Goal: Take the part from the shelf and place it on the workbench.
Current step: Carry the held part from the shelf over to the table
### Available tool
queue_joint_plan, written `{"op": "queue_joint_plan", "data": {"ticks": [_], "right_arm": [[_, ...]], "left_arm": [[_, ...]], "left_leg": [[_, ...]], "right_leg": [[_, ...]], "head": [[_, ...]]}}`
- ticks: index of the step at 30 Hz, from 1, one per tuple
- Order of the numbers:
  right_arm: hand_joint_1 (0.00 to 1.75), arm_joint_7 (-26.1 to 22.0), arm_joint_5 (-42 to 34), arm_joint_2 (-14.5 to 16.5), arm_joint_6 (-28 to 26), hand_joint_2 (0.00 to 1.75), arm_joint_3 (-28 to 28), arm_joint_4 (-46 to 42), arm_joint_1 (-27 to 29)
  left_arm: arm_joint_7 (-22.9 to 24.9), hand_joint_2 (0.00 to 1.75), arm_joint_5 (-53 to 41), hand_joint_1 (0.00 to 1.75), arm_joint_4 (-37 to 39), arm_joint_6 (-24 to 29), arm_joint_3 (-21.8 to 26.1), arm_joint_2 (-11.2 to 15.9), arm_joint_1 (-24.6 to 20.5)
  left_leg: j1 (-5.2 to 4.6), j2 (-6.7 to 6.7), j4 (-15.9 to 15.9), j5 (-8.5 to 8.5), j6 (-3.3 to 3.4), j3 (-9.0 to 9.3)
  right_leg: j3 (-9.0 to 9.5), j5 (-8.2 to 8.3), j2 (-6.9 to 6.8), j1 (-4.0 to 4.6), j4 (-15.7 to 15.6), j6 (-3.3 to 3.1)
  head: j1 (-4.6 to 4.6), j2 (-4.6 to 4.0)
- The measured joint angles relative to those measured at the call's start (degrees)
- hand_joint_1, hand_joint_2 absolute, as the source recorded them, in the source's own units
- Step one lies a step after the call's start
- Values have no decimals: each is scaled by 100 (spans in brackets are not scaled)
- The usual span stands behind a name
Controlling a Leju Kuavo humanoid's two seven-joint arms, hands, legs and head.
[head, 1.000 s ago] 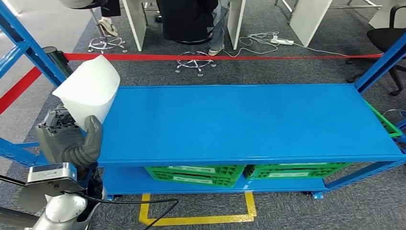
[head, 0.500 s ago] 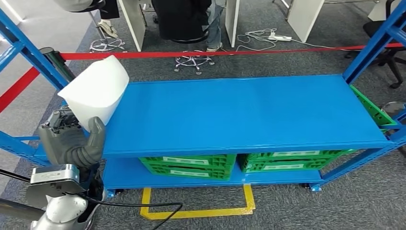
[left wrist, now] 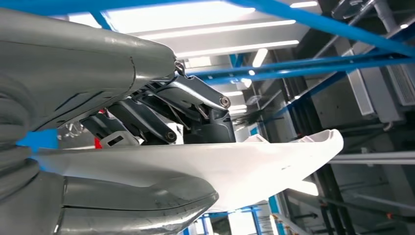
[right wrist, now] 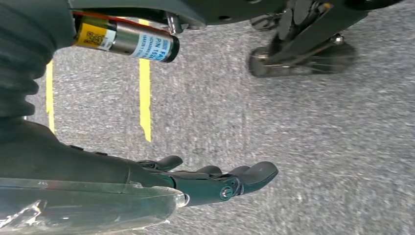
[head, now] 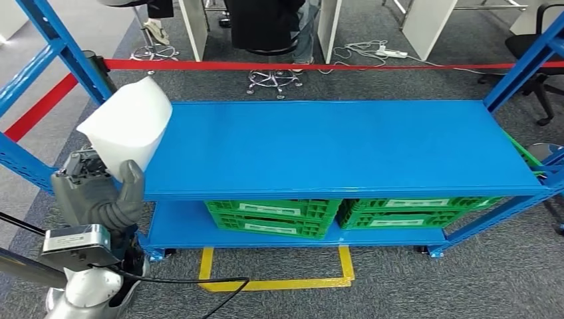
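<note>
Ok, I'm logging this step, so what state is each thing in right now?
white part: held up by the left robot hand, off the shelf.
left robot hand: gripping the part.
right robot hand: holding nothing, fingers extended over the carpet.
blue shelf: top bare.
green crates: on lower shelf.

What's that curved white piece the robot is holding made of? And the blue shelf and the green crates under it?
The curved white sheet-like part in the left hand looks like thin moulded plastic: matt, smooth, evenly white. The blue shelf board looks like painted sheet metal, with a soft sheen and folded edges. The green latticed crates look like rigid moulded plastic, going by their ribbed walls.
</note>
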Motion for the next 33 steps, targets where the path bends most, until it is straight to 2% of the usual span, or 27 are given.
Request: {"op": "queue_joint_plan", "data": {"ticks": [1,2,3,5,6,7,8,9,10,11,12,13,15,16,17,18,20,22,23,25,26,27,28,30,31,32,33], "right_arm": [[0,-1,-5,-1,0,175,8,1,0],[0,-2,-12,-1,0,175,14,2,-1],[0,-5,-21,-2,-1,175,17,3,-1],[0,-22,-48,-3,-3,175,21,3,-5],[0,-35,-65,-3,-6,175,25,3,-8],[0,-52,-87,-3,-11,175,27,3,-10],[0,-71,-114,-3,-15,175,28,4,-11],[0,-92,-144,-3,-17,175,27,4,-10],[0,-112,-171,-1,-16,175,25,8,-10],[0,-127,-194,2,-15,175,22,12,-11],[0,-138,-212,3,-14,175,21,16,-12],[0,-147,-225,5,-8,175,21,21,-15],[0,-174,-270,5,6,175,20,26,-18],[0,-188,-295,5,14,175,18,28,-18],[0,-202,-317,5,18,175,16,30,-17],[0,-209,-330,5,20,175,15,30,-16],[0,-215,-340,6,21,175,15,31,-17],[0,-220,-344,6,22,175,15,31,-18],[0,-222,-347,6,22,175,14,31,-19],[0,-222,-359,5,23,175,10,31,-17],[0,-221,-370,3,23,175,7,32,-17],[0,-217,-382,2,24,175,4,32,-17],[0,-214,-394,0,24,175,1,33,-17],[0,-207,-408,-2,24,175,-6,33,-17],[0,-204,-413,-3,24,175,-9,33,-17],[0,-203,-417,-4,23,175,-11,33,-18],[0,-200,-421,-4,22,175,-13,33,-20]], "left_arm": [[0,175,0,175,2,0,1,0,4],[0,175,0,175,3,0,2,0,6],[1,175,0,175,4,0,2,0,9],[2,175,0,175,5,0,2,0,12],[2,175,0,175,5,0,3,0,11],[3,175,0,175,5,0,3,0,11],[3,175,0,175,5,0,4,0,11],[4,175,0,175,5,0,4,0,12],[5,175,0,175,5,0,4,2,14],[6,175,0,175,5,0,5,2,16],[7,175,0,175,5,-1,6,4,19],[7,175,1,175,6,-1,8,6,23],[8,175,2,175,8,-2,10,9,34],[9,175,2,175,9,-2,10,11,40],[9,175,2,175,11,-1,11,13,44],[9,175,2,175,12,-1,11,15,47],[9,175,1,175,13,0,11,17,47],[9,175,0,175,12,1,11,17,41],[8,175,1,175,12,2,13,17,38],[7,175,7,175,13,4,17,17,32],[5,175,13,175,14,4,19,16,26],[3,175,19,175,15,4,20,14,21],[1,175,27,175,17,4,20,11,17],[-3,175,45,175,29,4,21,7,10],[-5,175,55,175,39,4,21,7,10],[-8,175,64,175,52,4,22,7,9],[-12,175,69,175,63,4,22,7,8]], "left_leg": [[-7,2,3,49,2,-65],[-13,4,7,96,0,-128],[-17,3,11,141,-8,-185],[-23,-2,21,220,-38,-275],[-32,-6,32,253,-61,-309],[-40,-7,41,290,-90,-336],[-46,-5,48,330,-123,-358],[-49,-4,51,370,-157,-378],[-43,-6,57,395,-192,-397],[-36,-12,93,346,-226,-422],[-29,-18,202,200,-258,-464],[-19,-24,421,-47,-290,-530],[1,-26,1102,-605,-344,-686],[9,-26,1413,-752,-362,-729],[13,-26,1584,-761,-371,-711],[16,-26,1568,-652,-370,-609],[13,-26,1004,-349,-332,-164],[-3,-28,291,-270,-271,290],[-14,-29,89,-301,-247,399],[-17,-27,-19,-312,-198,392],[-6,-17,-36,-277,-163,353],[8,-6,-52,-229,-118,303],[20,5,-65,-168,-76,247],[17,16,-62,-57,-39,109],[12,17,-58,3,-38,33],[9,17,-52,63,-42,-46],[8,18,-44,119,-51,-123]], "right_leg": [[-53,-100,0,0,277,9],[-23,-82,-1,0,383,13],[115,45,-1,0,268,7],[648,338,0,2,-465,-29],[936,401,1,8,-887,-49],[1128,402,4,15,-1201,-66],[1216,372,9,25,-1374,-83],[1219,369,13,34,-1434,-104],[1171,396,8,27,-1444,-146],[1130,436,-1,21,-1450,-197],[1089,486,-15,11,-1462,-253],[1052,542,-31,1,-1472,-298],[943,651,-45,10,-1462,-338],[875,707,-48,13,-1449,-340],[793,758,-48,15,-1427,-339],[709,800,-48,16,-1398,-332],[561,861,-44,16,-1325,-309],[460,915,-36,32,-1257,-263],[426,949,-34,36,-1240,-231],[365,1024,-37,42,-1231,-153],[325,1005,-32,40,-1208,-118],[261,890,-26,39,-1119,-88],[179,683,-20,37,-933,-64],[-20,145,-14,25,-280,-30],[-87,-12,-14,19,59,-18],[-97,-41,-14,14,283,-7],[-21,60,-15,8,328,-1]], "head": [[-1,0],[-1,0],[-1,0],[-1,0],[-3,0],[-5,0],[-7,0],[-10,0],[-8,0],[-11,0],[-20,0],[-29,0],[-47,0],[-47,0],[-48,0],[-49,0],[-49,0],[-46,0],[-47,0],[-43,0],[-43,0],[-32,0],[-21,0],[-5,0],[-5,0],[-6,0],[-5,0]]}}
